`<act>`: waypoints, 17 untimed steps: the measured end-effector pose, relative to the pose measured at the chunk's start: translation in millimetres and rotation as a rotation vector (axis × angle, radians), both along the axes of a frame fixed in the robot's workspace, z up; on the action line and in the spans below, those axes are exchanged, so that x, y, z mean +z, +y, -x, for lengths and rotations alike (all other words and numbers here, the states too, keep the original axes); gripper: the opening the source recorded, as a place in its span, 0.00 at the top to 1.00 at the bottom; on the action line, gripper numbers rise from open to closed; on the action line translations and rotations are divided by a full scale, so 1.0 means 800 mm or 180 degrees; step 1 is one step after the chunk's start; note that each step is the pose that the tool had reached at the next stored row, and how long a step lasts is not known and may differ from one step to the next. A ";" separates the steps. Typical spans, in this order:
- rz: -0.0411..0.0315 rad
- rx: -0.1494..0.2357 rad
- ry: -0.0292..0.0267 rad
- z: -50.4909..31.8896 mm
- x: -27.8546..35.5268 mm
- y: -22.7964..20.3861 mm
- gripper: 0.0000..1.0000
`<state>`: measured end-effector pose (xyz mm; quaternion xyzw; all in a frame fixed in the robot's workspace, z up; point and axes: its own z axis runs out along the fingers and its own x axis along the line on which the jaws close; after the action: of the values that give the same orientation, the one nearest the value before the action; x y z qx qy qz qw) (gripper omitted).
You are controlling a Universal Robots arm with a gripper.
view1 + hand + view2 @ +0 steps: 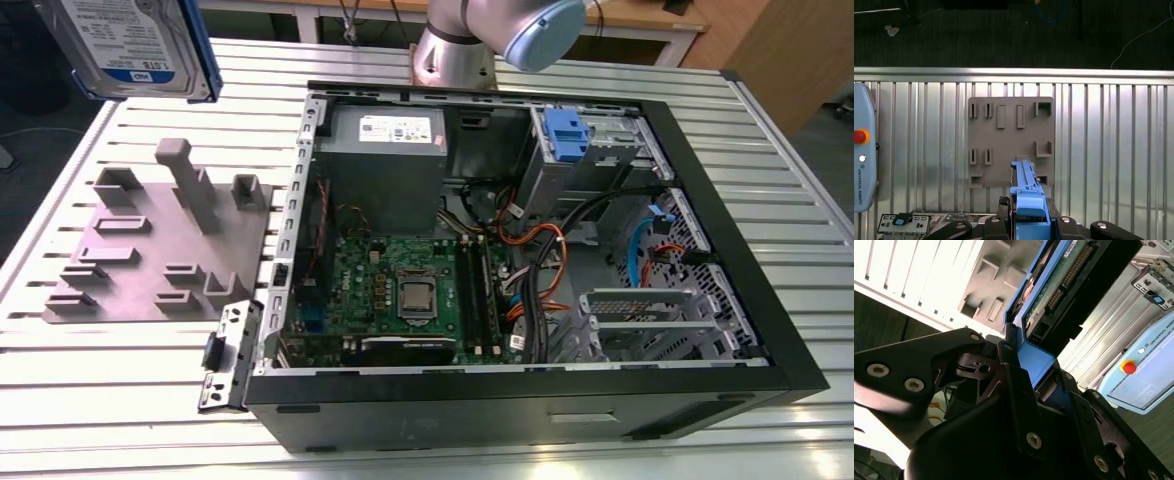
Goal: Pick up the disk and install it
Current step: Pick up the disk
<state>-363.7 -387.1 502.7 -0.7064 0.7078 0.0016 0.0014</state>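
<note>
The gripper (1036, 365) is clamped on the disk (1064, 280), its black fingers (1014, 385) pressing on the blue side rail. The second wrist view shows the disk's green circuit board side. The exterior view shows its labelled face (127, 45), high above the slatted table (160, 380), well apart from the open computer case (747, 240). In the first wrist view, the grey moulded plate (1011, 142) lies directly below the disk.
</note>
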 end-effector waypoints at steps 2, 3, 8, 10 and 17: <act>0.0000 0.0000 0.0000 -0.001 0.0000 0.0000 0.64; 0.0000 0.0000 0.0000 -0.001 0.0000 0.0000 0.64; 0.0000 0.0000 0.0000 -0.003 0.0000 0.0000 0.64; 0.0000 0.0000 0.0000 -0.004 0.0000 0.0000 0.64; 0.0000 0.0000 0.0000 -0.006 0.0000 0.0000 0.64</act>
<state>-359.1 -387.1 502.7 -0.7064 0.7078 0.0016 0.0014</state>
